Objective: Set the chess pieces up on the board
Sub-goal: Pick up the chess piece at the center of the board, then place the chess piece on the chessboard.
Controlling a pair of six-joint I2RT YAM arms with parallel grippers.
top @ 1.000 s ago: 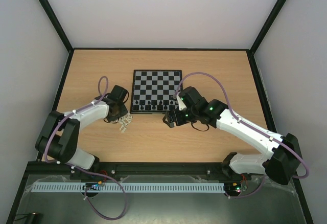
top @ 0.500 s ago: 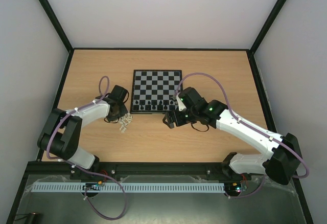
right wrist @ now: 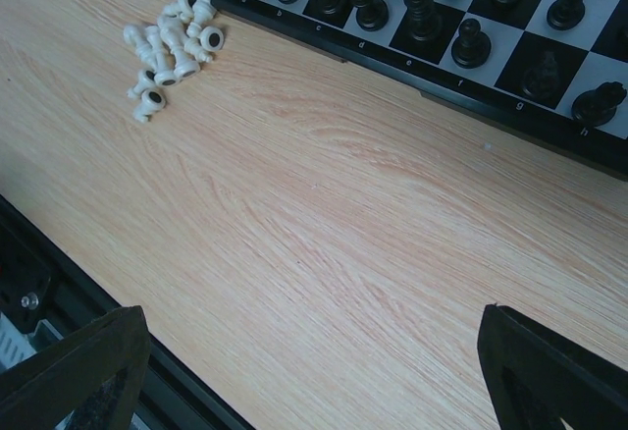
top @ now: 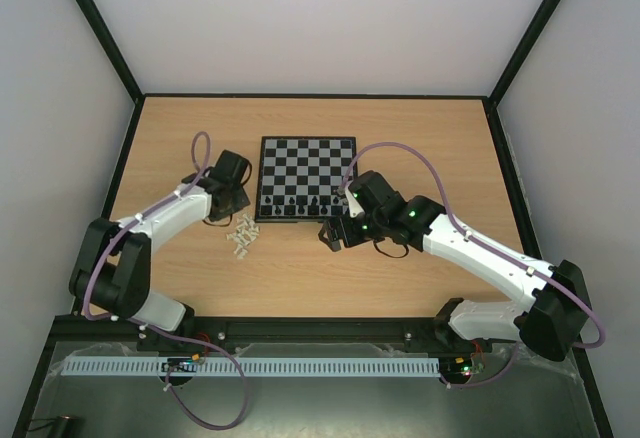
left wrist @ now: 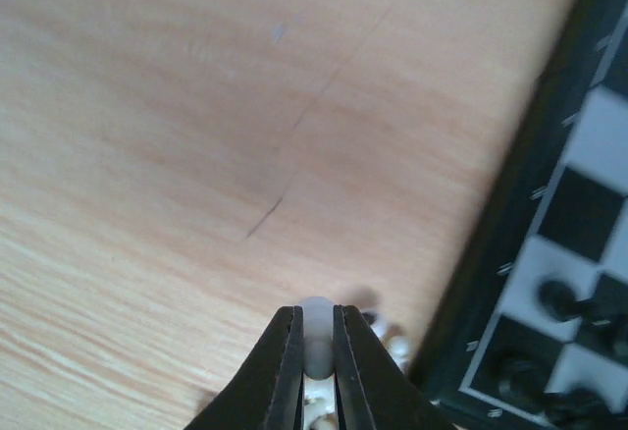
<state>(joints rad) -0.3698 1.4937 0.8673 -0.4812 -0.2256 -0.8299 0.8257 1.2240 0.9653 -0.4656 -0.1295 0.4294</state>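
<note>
Top view: left arm (top: pixel 165 216) ran from its base at lower left up and to the right, elbow bent. The left gripper (top: pixel 230 186) pointed down just beside the left edge of the board (top: pixel 307 148). Right arm (top: pixel 470 248) stretched leftward across the table (top: pixel 420 138), with the right gripper (top: pixel 330 233) low and near the board's near edge. Black pieces (top: pixel 300 204) stood on the board's near rows. The white pile (top: pixel 242 238) lay on the wood off the near-left corner, between the two grippers.

Left wrist: fingers (left wrist: pixel 285 361) were almost pressed together, pinching one white piece (left wrist: pixel 316 307) at the tips, over wood next to the board's black border. A few more white ones showed blurred under the tips.

Right wrist: fingers (right wrist: pixel 78 371) were spread wide, only wood between them. The pile lay upper left, mostly tipped over. Small pale letters ran along the board's near border, some of them clear enough to read. No brand marks were legible.
</note>
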